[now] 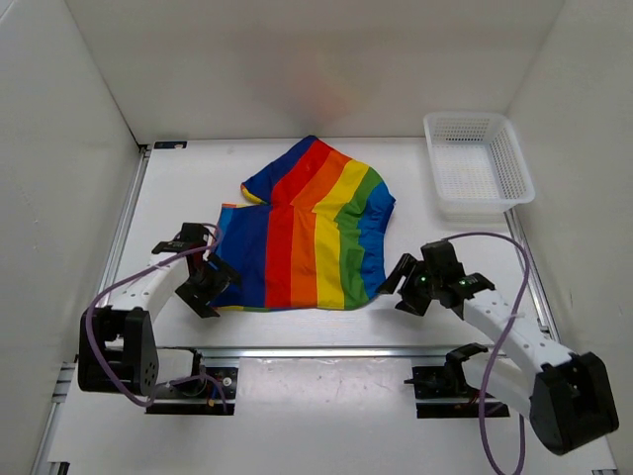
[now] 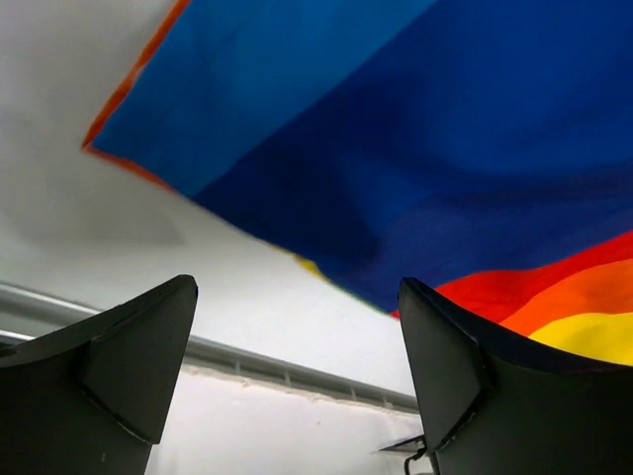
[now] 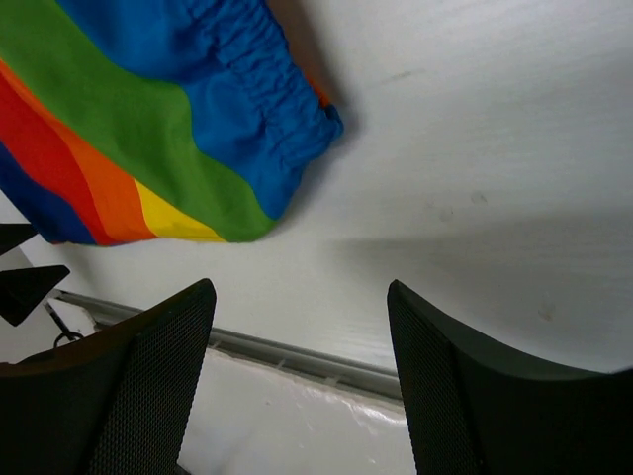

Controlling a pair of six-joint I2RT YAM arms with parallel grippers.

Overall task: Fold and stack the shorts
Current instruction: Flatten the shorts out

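Shorts (image 1: 307, 237) lie flat between the claws, stripes running front to back. Left claw (image 2: 297, 287) and right claw (image 3: 302, 287) gape empty

The shorts (image 1: 312, 233) lie centred on the table (image 1: 178, 198); the basket (image 1: 478, 163) sits farther back right, perhaps touching the wall (image 1: 584, 148).

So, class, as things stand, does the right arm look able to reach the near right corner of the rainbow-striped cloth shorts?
Probably yes. The right gripper is open and empty, just off the rainbow-striped cloth shorts, with only bare white table between them.
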